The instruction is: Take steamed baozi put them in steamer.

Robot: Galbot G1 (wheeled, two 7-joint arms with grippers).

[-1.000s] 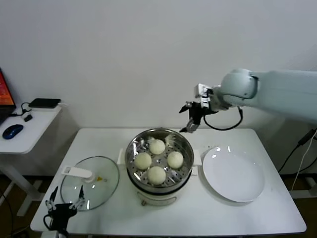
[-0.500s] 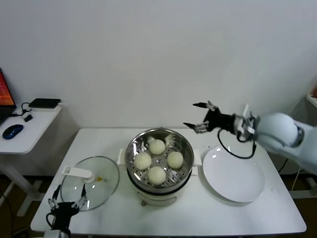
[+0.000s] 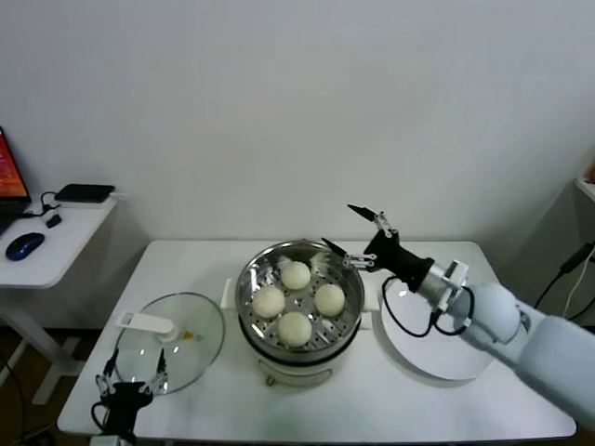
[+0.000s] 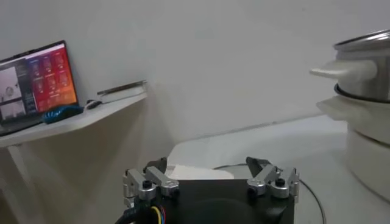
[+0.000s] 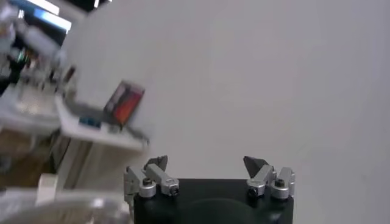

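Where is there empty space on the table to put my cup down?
The front strip of table before the steamer and plate is bare, as is the back-left corner behind the glass lid. The middle is crowded.

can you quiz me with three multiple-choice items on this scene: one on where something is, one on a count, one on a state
1. Where does the glass lid lie?
A. on the steamer
B. on the table, to the steamer's left
C. on the white plate

2. How many steamed baozi are in the steamer?
A. two
B. three
C. four

3. What is the right hand doing?
A. open and holding nothing
B. shut on a baozi
C. shut on the lid handle

Answers:
1. B: the glass lid rests flat on the table, left of the steamer.
2. C: four steamed baozi sit on the perforated tray.
3. A: the right hand has its fingers spread above the steamer's far right rim, with nothing between them. The left hand waits, open, at the table's near left edge. The white plate is bare.
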